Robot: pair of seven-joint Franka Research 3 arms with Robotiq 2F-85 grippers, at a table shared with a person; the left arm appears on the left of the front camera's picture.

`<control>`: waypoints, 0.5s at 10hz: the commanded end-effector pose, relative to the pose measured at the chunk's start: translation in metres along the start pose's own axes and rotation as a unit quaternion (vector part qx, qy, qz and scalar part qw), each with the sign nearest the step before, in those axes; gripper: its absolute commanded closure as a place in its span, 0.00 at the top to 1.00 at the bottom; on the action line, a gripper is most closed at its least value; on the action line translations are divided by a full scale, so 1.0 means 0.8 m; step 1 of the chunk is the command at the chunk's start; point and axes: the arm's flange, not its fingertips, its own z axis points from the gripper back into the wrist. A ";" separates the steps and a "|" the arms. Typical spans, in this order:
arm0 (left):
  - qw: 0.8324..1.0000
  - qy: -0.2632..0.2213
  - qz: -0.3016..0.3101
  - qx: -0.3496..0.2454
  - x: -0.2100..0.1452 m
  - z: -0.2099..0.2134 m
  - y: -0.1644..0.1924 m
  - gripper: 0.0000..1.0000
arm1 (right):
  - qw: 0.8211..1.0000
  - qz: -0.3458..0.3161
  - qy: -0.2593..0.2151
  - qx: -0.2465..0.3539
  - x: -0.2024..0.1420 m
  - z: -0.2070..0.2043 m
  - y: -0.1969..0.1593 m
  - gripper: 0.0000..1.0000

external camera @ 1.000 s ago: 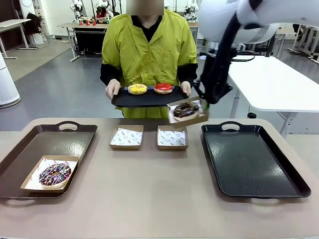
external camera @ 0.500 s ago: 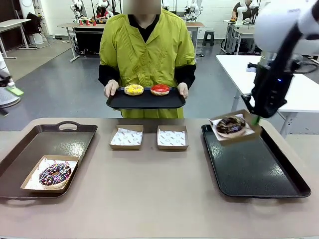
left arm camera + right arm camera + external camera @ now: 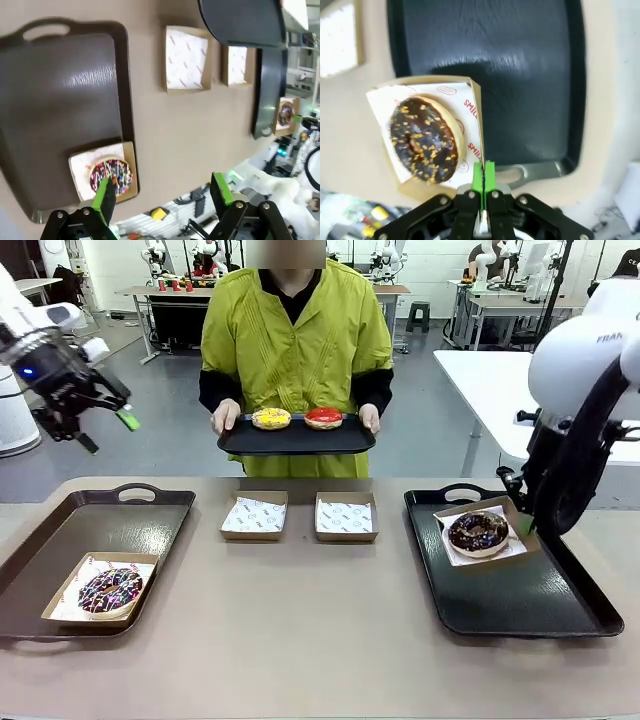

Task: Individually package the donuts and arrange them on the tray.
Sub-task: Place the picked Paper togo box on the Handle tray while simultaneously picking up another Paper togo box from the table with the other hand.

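Step in hand: setting the boxed donut down.

My right tool (image 3: pixel 525 525) is pressed together on the side wall of the box (image 3: pixel 470 506), thin card pinched between the green pads. The dark chocolate donut (image 3: pixel 478 531) sits on the paper inside it, at the far-left corner of the black tray (image 3: pixel 520 590). I cannot tell whether the box floor touches the tray. From the wrist, the box corner seems to overhang the tray's rim.

My left tool (image 3: pixel 108 432) is spread and empty, high up and well to the left of the black tray.

Notes for doing this well:
- Level the box first. A one-wall pinch lets it sag, and the donut could slide.
- Bring it fully inside the rim, snug in the corner, so more boxes can fit.
- Lower until the floor sits flat, then spread the pads and lift straight up so the wall does not drag.

The sprinkled donut (image 3: pixel 110 590) is boxed, far left of the black tray. The yellow donut (image 3: pixel 271 418) and red donut (image 3: pixel 323 417) are with the person, beyond the tray's far-left corner.
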 end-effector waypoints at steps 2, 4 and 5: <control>0.996 0.005 -0.009 0.086 0.019 -0.048 -0.039 0.99 | 1.000 -0.015 -0.010 -0.017 -0.004 -0.028 -0.004 0.01; 0.990 -0.003 -0.020 0.136 0.031 -0.097 -0.070 0.99 | 0.999 -0.028 -0.006 -0.019 -0.003 -0.044 -0.003 0.01; 0.987 -0.009 -0.024 0.157 0.035 -0.120 -0.082 0.99 | 1.000 -0.007 0.001 -0.002 -0.006 -0.029 -0.005 0.01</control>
